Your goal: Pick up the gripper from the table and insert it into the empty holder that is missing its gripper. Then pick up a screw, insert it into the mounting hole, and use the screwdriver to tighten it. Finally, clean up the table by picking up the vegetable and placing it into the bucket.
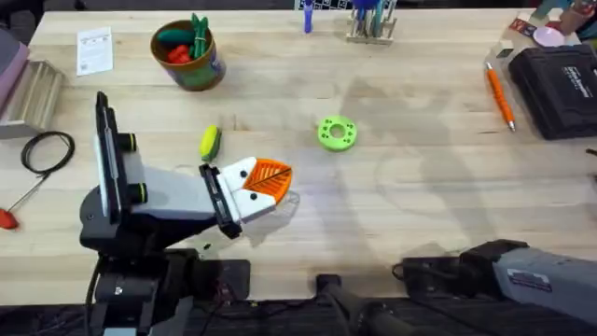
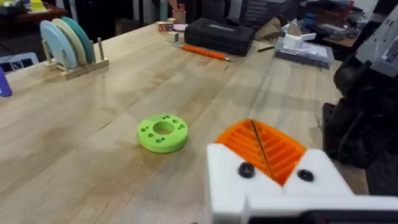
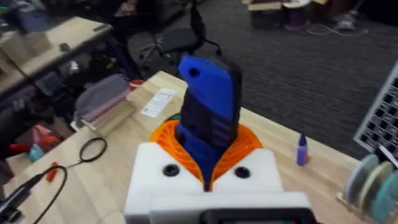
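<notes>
Plank-grained table (image 1: 420, 187) bears a green ring (image 1: 337, 133) with small holes; left claw (image 1: 270, 179) pinched together, right claw (image 3: 208, 158) clamps the smooth blue screwdriver (image 3: 208, 106).

Blue screwdriver (image 3: 208, 118) with dark band, green ring (image 1: 337, 133), orange ribbed pads (image 2: 264, 148), pale grained table (image 1: 392, 196), green-blue bucket (image 1: 198, 67)

Paper slip (image 1: 94, 49), table (image 1: 401, 215) at 10 o'clock: printed lines and a small square code, too small to read.
Black case (image 1: 562, 89), 2 o'clock: raised marking on lid, not legible.
Black case (image 2: 219, 34), left wrist view: embossed mark on top, unreadable.
Bucket (image 1: 198, 67), 11 o'clock: printed pattern, no words made out.
Readable text: none.
</notes>
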You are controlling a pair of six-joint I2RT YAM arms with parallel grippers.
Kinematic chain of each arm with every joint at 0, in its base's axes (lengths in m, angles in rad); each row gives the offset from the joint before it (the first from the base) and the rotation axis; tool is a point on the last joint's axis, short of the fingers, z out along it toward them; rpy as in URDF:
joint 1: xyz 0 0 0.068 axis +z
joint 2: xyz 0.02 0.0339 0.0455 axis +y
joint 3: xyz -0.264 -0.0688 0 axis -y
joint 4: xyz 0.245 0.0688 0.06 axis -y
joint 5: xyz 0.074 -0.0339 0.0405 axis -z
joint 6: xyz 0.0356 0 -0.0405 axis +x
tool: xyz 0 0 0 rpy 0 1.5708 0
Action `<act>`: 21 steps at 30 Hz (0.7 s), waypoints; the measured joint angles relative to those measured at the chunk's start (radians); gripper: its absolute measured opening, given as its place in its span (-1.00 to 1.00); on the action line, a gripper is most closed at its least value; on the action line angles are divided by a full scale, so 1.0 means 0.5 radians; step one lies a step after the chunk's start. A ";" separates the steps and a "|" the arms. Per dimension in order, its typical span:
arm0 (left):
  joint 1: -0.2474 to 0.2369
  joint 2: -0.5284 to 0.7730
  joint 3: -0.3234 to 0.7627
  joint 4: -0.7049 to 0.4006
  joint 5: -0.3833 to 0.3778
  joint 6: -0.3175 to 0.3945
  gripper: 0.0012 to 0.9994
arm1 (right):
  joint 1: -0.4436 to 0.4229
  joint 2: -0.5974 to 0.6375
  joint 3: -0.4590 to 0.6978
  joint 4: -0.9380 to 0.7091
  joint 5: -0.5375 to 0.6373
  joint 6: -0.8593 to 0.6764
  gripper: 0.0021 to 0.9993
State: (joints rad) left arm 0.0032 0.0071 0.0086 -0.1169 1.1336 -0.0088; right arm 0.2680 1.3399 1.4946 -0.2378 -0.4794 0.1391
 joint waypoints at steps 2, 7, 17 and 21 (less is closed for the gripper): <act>0.000 0.000 0.000 0.000 0.000 0.000 -0.99 | 0.000 0.000 -0.024 0.078 -0.064 0.034 -0.96; 0.000 0.001 0.000 0.000 0.000 0.000 -0.99 | -0.002 -0.016 -0.217 0.403 -0.216 0.164 -0.96; 0.000 0.000 0.000 0.000 0.000 0.000 -0.99 | 0.012 -0.025 -1.023 2.264 -0.498 1.037 -0.96; 0.000 0.000 0.000 0.000 0.000 0.000 -0.99 | 0.090 -0.010 -1.168 2.690 -0.573 1.263 -0.96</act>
State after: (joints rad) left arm 0.0032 0.0071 0.0086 -0.1169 1.1336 -0.0087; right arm 0.3131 1.3348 0.9105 1.1070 -0.7660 0.7707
